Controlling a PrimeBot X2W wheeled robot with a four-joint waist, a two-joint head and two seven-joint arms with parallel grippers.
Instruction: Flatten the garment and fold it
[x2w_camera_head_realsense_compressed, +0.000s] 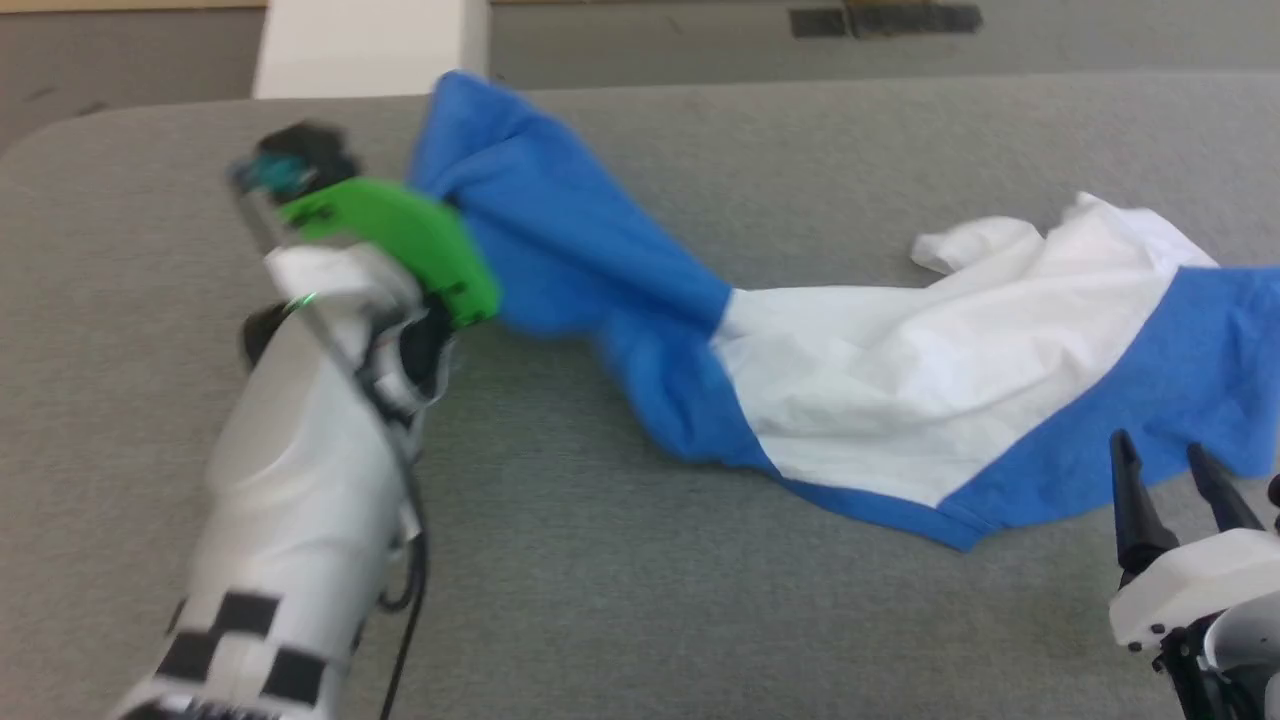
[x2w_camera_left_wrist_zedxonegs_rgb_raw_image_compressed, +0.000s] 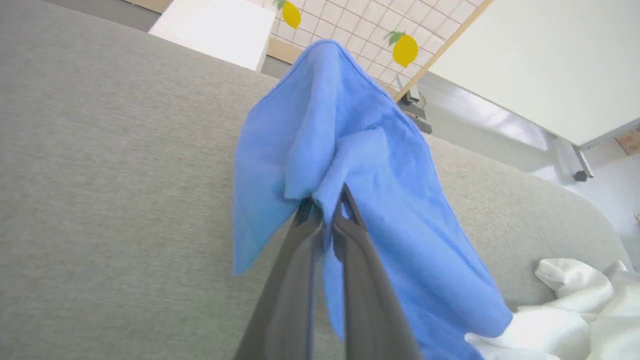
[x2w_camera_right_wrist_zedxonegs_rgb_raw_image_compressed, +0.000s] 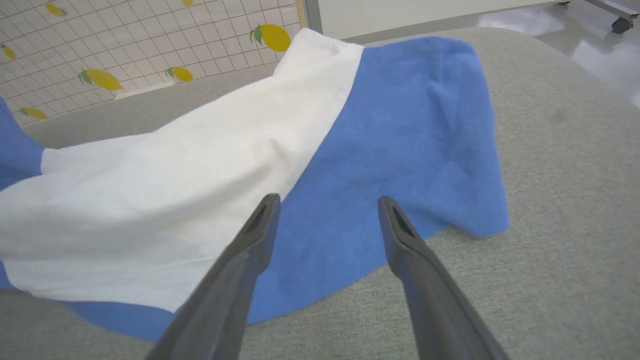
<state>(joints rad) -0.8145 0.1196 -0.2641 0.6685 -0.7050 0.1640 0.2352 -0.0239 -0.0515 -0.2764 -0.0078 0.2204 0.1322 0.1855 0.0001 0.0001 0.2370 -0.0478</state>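
Note:
The garment (x2w_camera_head_realsense_compressed: 880, 370) lies crumpled across a grey padded table (x2w_camera_head_realsense_compressed: 600, 580), white in the middle and blue at both ends. My left gripper (x2w_camera_left_wrist_zedxonegs_rgb_raw_image_compressed: 325, 200) is shut on a bunched blue sleeve (x2w_camera_left_wrist_zedxonegs_rgb_raw_image_compressed: 360, 150) and holds it raised off the table at the far left. In the head view that sleeve (x2w_camera_head_realsense_compressed: 540, 220) rises past the arm's green wrist cover (x2w_camera_head_realsense_compressed: 400, 240), which hides the fingers. My right gripper (x2w_camera_head_realsense_compressed: 1158, 448) stands open at the lower right, just in front of the other blue sleeve (x2w_camera_right_wrist_zedxonegs_rgb_raw_image_compressed: 415, 140), and nothing is between its fingers (x2w_camera_right_wrist_zedxonegs_rgb_raw_image_compressed: 250, 250).
The table's rounded far edge runs along the top of the head view, with grey floor behind it. A white block (x2w_camera_head_realsense_compressed: 370, 45) stands beyond that edge near the lifted sleeve. A lemon-patterned screen (x2w_camera_left_wrist_zedxonegs_rgb_raw_image_compressed: 350, 25) and a white table (x2w_camera_left_wrist_zedxonegs_rgb_raw_image_compressed: 540, 60) are farther off.

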